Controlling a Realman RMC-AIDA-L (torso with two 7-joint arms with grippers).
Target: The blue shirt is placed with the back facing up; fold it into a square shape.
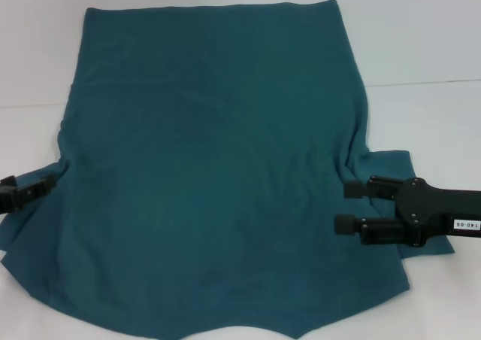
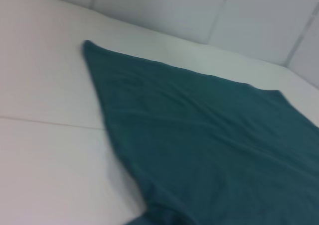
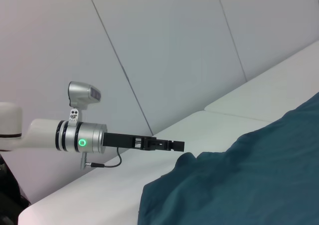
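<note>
The blue shirt [image 1: 210,167] lies spread flat on the white table [image 1: 428,47], plain side up, its straight hem at the far end. My right gripper [image 1: 344,206] hovers open at the shirt's right edge, over the right sleeve [image 1: 394,163], fingers pointing inward. My left gripper [image 1: 45,183] sits at the shirt's left edge by the other sleeve. In the right wrist view the left gripper [image 3: 177,146] reaches the cloth's [image 3: 249,185] rim. The left wrist view shows only the shirt [image 2: 209,135] running to its far corner.
A seam [image 1: 428,82] crosses the table on both sides of the shirt. Grey wall panels [image 3: 164,51] rise behind the table. The shirt's near edge shows at the bottom of the head view.
</note>
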